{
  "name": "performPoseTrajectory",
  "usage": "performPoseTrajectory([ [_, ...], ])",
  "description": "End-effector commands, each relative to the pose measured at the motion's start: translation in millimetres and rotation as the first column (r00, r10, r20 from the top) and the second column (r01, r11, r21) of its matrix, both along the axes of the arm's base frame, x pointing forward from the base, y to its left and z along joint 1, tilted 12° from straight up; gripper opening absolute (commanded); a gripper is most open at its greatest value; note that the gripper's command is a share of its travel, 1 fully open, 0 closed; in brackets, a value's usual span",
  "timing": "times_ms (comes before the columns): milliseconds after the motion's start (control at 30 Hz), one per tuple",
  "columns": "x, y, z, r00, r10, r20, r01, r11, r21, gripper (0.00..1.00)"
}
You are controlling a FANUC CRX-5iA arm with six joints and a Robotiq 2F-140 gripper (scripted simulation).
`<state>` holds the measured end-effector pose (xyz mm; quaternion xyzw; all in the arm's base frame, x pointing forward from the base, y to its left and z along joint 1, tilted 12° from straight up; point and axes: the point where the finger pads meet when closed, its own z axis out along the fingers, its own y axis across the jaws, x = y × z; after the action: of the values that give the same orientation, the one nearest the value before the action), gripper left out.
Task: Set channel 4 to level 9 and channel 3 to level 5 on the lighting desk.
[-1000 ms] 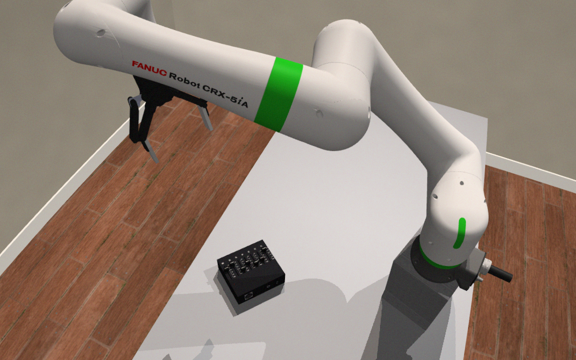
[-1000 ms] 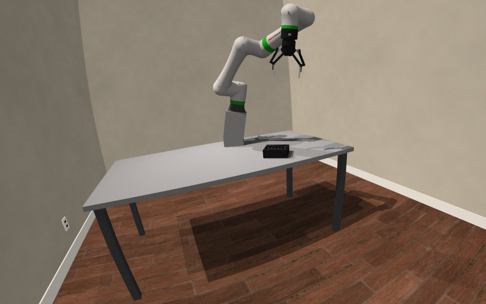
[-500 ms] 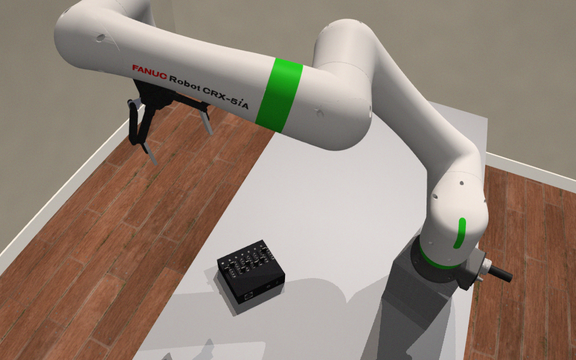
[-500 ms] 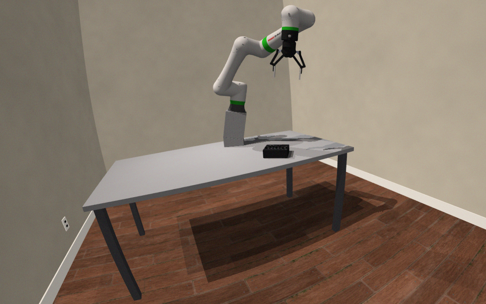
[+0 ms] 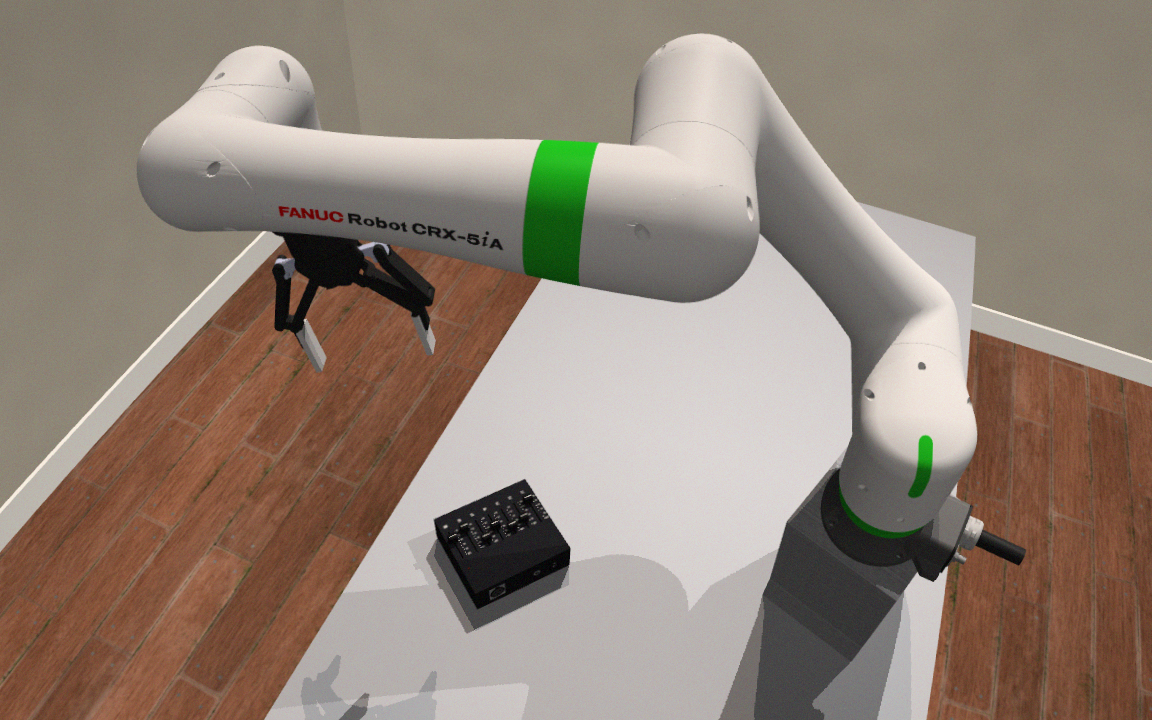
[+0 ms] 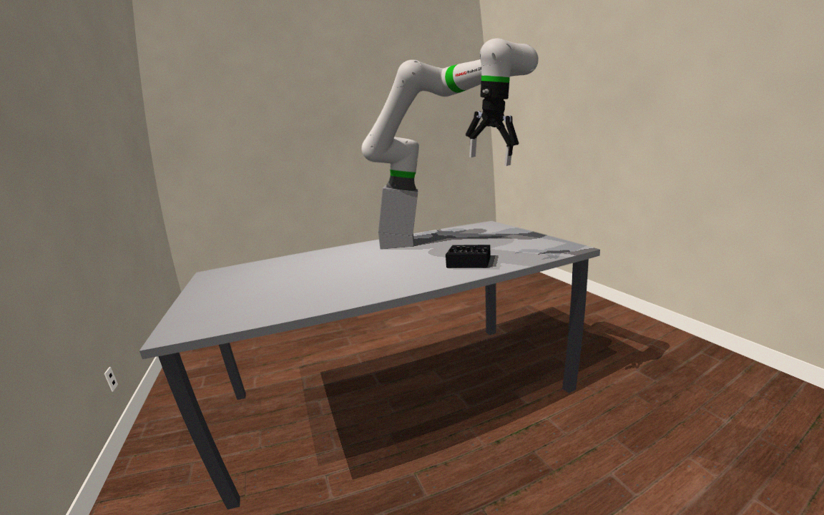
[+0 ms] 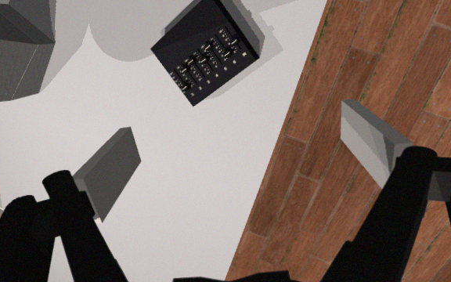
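My tool (image 5: pixel 363 344) hangs spread wide, grasping nothing, high above the surface's (image 5: pixel 652 402) edge. The desk (image 5: pixel 502 542) stands on the surface far below it, toward my base. I judge both faders remain unset; everything is left.

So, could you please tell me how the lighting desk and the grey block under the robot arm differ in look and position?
The lighting desk is black, low and flat; the grey block is pale grey and stands taller. The lighting desk carries a row of faders on top; the grey block carries the arm. The lighting desk lies near the table's long edge by the floorboards; the grey block stands at the opposite long edge. Both are boxy and rest on the white table.
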<state>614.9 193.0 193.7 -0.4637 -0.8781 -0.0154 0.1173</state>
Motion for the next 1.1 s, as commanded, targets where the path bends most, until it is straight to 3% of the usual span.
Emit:
performPoseTrajectory([
  [0, -8.1, 10.4, -45.0, 0.962, -0.273, 0.027, 0.273, 0.961, -0.030, 1.00],
  [133, -24.0, 14.6, -84.3, 0.898, -0.440, 0.004, 0.440, 0.897, -0.051, 1.00],
  [167, -24.0, 14.6, -84.3, 0.878, -0.480, 0.006, 0.479, 0.876, -0.056, 1.00],
  [333, -52.3, 15.4, -133.2, 0.746, -0.665, -0.021, 0.661, 0.745, -0.086, 1.00],
  [400, -52.3, 15.4, -133.2, 0.746, -0.665, -0.021, 0.661, 0.745, -0.086, 1.00],
  [433, -60.1, 14.7, -144.2, 0.651, -0.759, -0.025, 0.753, 0.650, -0.103, 1.00],
  [533, -83.7, 11.4, -173.2, 0.552, -0.833, -0.039, 0.825, 0.552, -0.123, 1.00],
  [700, -111.6, 5.3, -201.4, 0.343, -0.938, -0.050, 0.925, 0.347, -0.156, 1.00],
  [900, -136.3, -1.6, -222.6, 0.066, -0.996, -0.052, 0.979, 0.075, -0.192, 1.00],
  [967, -136.3, -1.6, -222.6, 0.066, -0.996, -0.052, 0.979, 0.075, -0.192, 1.00],
  [1000, -138.2, -2.2, -224.0, -0.071, -0.997, -0.044, 0.978, -0.061, -0.199, 1.00],
  [1067, -140.3, -2.8, -225.7, -0.149, -0.988, -0.039, 0.970, -0.139, -0.201, 1.00],
])
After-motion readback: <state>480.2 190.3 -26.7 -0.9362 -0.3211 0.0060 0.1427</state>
